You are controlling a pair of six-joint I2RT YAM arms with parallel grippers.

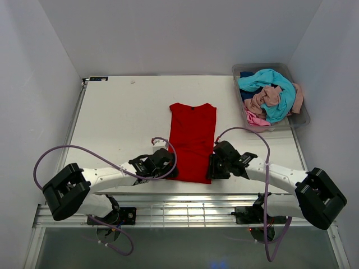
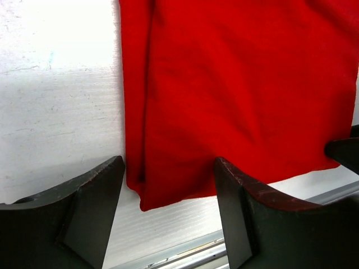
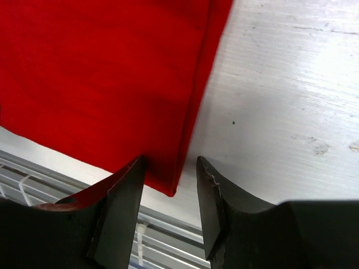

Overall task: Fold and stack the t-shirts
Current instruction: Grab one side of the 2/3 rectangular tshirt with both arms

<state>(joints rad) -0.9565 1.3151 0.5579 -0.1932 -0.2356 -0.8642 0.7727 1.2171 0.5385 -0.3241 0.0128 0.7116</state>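
Observation:
The red t-shirt (image 1: pixel 192 140) lies flat on the white table, sides folded in to a long strip, neck at the far end. My left gripper (image 1: pixel 168 170) is open at the hem's near-left corner; in the left wrist view that corner (image 2: pixel 147 197) lies between the spread fingers (image 2: pixel 238 207). My right gripper (image 1: pixel 211 169) is open at the near-right corner; in the right wrist view the corner (image 3: pixel 171 182) lies between its fingers (image 3: pixel 210 196). Neither holds the cloth. Other t-shirts, turquoise (image 1: pixel 269 84), dusty pink (image 1: pixel 263 100), bright pink (image 1: pixel 253 117) and dark blue, are heaped in the bin.
The clear grey plastic bin (image 1: pixel 300 119) stands at the far right of the table. A metal rail (image 1: pixel 185 210) runs along the table's near edge just in front of the hem. White walls close in left, right and back.

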